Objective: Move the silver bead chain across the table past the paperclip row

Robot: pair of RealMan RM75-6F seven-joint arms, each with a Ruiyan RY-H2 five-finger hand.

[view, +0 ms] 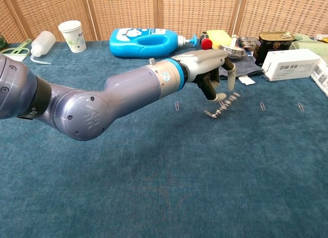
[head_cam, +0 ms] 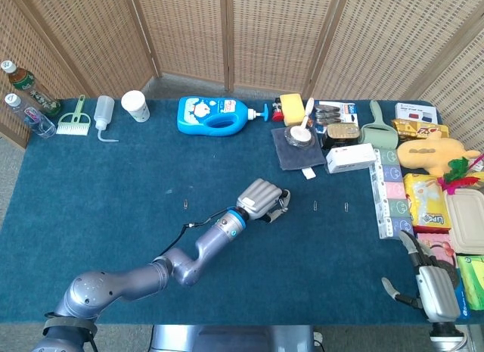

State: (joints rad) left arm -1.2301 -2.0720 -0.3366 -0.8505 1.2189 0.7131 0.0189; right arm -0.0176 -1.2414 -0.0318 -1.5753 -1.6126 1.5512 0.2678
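Wicker screens (head_cam: 227, 34) back a blue-carpeted table (head_cam: 113, 185); the bead chain (view: 221, 106) is just below the left hand's fingers.

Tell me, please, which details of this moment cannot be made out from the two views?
- Silver bead chain: blurred in the chest view, so whether the left hand holds it is unclear; in the head view that hand covers it.
- Paperclip row: partly hidden behind the left hand in both views.
- Right arm: cut off by the head view's bottom edge, absent from the chest view.
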